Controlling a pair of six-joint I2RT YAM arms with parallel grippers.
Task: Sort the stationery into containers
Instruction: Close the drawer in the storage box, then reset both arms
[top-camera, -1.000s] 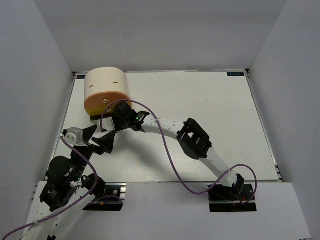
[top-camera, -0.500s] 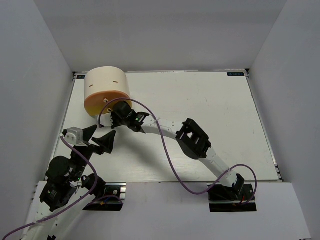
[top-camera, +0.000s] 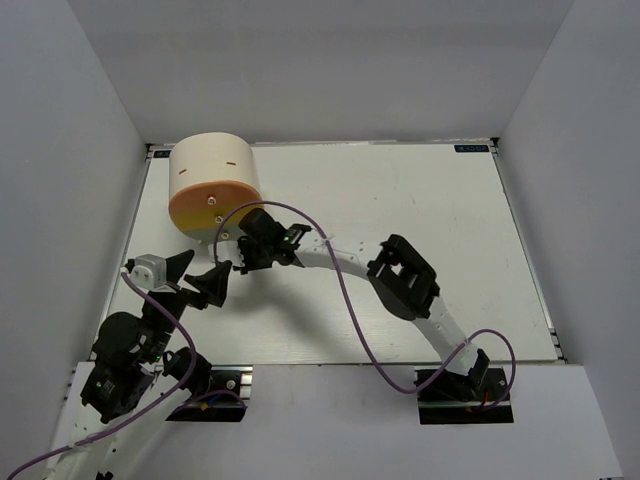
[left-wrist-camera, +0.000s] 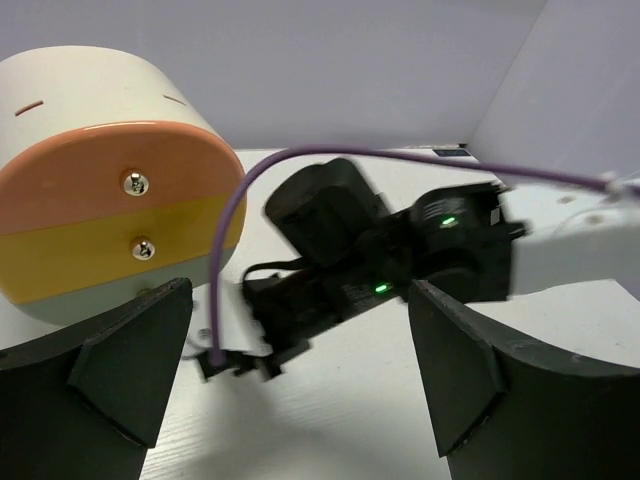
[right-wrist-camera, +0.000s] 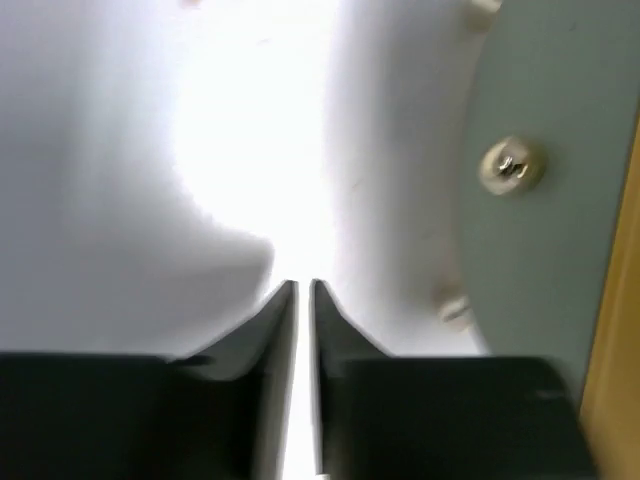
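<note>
Hovering near drum (top-camera: 212, 180), far-left on table (top-camera: 400, 200).
We see R gripper (right-wrist-camera: 303, 292) pinched to a slit (empty) by drum's lower face; L gripper (top-camera: 208, 264) gapes wide, just beside.

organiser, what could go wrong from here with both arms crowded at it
1. The right gripper sits shut beside a drawer knob, not on it, so a pull could miss.
2. The left gripper is open close by; the arms might collide.
3. The purple cable hangs by the organiser and could snag.
</note>
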